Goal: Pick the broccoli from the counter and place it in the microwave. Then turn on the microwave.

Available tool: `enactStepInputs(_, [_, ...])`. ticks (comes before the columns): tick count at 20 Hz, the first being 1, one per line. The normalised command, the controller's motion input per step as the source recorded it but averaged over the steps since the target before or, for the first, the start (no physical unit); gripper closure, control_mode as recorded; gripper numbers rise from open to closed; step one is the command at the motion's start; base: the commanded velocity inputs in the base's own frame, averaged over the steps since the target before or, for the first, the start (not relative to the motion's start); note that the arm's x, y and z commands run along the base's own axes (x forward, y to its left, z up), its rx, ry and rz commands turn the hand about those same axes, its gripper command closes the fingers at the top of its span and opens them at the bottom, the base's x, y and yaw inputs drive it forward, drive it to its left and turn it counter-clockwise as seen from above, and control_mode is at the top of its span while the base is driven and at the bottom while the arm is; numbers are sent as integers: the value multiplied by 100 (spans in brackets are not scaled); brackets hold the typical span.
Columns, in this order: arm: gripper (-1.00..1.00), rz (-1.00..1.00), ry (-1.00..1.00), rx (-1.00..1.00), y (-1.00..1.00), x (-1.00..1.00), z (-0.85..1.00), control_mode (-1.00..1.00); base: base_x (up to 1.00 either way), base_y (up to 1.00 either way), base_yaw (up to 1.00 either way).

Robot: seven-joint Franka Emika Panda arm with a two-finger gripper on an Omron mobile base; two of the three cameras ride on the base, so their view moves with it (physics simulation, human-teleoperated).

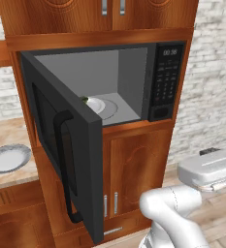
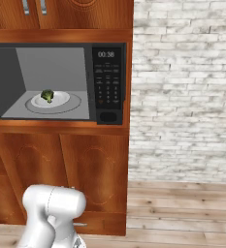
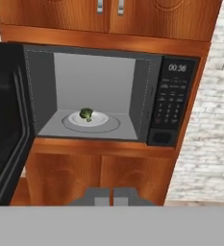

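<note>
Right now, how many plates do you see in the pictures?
2. One plate lies on the counter, left of the microwave. The other plate is inside the microwave, under the broccoli.

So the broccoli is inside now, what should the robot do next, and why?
Probably push the door shut. The broccoli already sits on the small plate inside the microwave, and the door hangs wide open. The gripper is shut with nothing in it, back from the opening, so it looks free to swing the door closed before pressing the buttons.
</note>
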Motion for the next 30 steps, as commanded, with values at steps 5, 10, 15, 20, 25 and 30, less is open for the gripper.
enactStepInputs(5, [100,-11,-14,0,0,-83,3,-100,0,0,0])
enactStepInputs(10, [100,-9,-16,-1,0,-53,1,-100,0,0,0])
enactStepInputs(15, [100,-4,-16,0,16,-18,0,-100,0,0,0])
enactStepInputs(20, [100,-3,-18,0,37,-1,0,-100,0,0,0])
enactStepInputs(25, [100,-3,-16,0,42,-18,0,-100,0,0,0])
enactStepInputs(30, [100,-4,-15,0,46,-5,0,-100,0,0,0])
